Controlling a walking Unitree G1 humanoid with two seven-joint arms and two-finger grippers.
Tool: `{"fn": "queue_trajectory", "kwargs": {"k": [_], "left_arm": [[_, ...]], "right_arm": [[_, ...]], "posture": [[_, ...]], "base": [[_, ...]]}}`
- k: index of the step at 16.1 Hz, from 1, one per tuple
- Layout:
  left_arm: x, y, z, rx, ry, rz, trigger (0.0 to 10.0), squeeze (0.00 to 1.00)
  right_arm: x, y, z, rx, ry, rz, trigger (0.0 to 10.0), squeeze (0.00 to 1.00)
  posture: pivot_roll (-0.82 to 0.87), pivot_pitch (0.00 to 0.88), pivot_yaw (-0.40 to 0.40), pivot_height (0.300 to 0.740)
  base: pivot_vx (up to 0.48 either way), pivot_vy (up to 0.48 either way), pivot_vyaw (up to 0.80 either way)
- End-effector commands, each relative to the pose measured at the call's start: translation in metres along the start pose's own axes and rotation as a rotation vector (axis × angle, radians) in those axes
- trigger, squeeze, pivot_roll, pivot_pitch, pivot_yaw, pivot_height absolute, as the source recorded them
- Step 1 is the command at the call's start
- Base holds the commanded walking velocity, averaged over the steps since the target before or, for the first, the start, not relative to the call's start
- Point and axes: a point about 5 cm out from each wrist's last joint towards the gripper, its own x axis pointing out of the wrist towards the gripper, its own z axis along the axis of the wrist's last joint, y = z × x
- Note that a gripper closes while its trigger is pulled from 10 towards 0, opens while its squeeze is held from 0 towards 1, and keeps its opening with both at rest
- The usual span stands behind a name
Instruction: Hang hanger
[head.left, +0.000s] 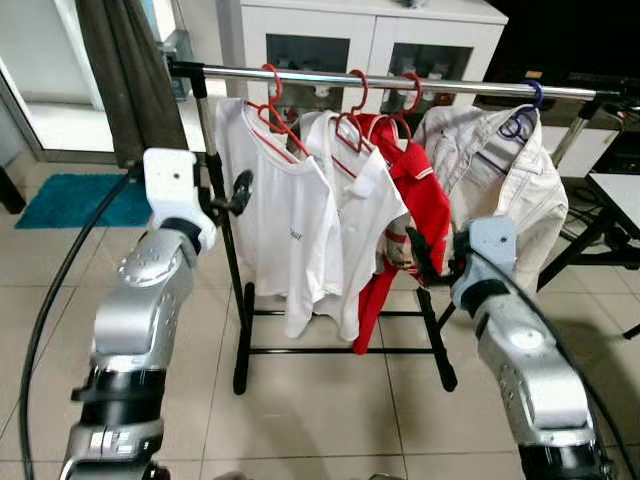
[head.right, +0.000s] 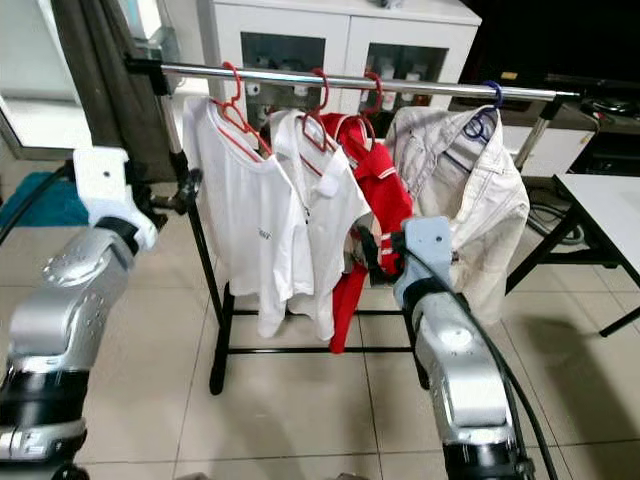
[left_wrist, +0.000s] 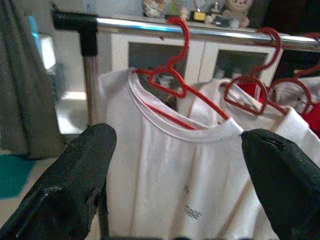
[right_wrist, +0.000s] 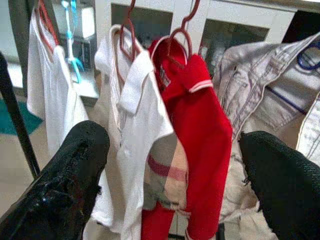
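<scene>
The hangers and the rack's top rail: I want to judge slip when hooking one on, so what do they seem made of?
The red hangers look like thin, smooth, glossy plastic, though coated wire is possible. The blue hanger looks similar. The top rail seems polished metal: silvery with bright reflections, joined at the end by a matte black corner fitting, probably plastic. Smooth on smooth, so hooks may slide easily.

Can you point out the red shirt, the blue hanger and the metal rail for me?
red shirt (head.left: 418, 190): left eye view, on its shoulder.
blue hanger (head.left: 521, 118): left eye view, on its loop below the hook.
metal rail (head.left: 320, 79): left eye view, on the bare bar between hangers.
</scene>
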Motion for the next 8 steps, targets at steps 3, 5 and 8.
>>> {"fn": "queue_trajectory", "kwargs": {"k": [3,5,8], "left_arm": [[0.014,-0.001,0.005,0.034,0.023,-0.043,10.0,1.0],[0.01,-0.003,0.002,0.067,0.032,-0.125,10.0,1.0],[-0.018,-0.006,-0.01,0.098,0.041,-0.093,10.0,1.0]], "right_arm": [[0.007,-0.013,0.008,0.043,-0.02,-0.004,10.0,1.0],[0.008,-0.01,0.017,-0.031,-0.059,0.013,10.0,1.0],[-0.004,-0.009,0.012,-0.132,-0.07,-0.088,10.0,1.0]], "posture": [[-0.04,0.0,-0.035,0.74],[-0.06,0.0,-0.018,0.74],[-0.05,0.0,-0.028,0.74]], "base": [[0.0,0.0,0.0],[0.0,0.0,0.0],[0.0,-0.126,0.0]]}}
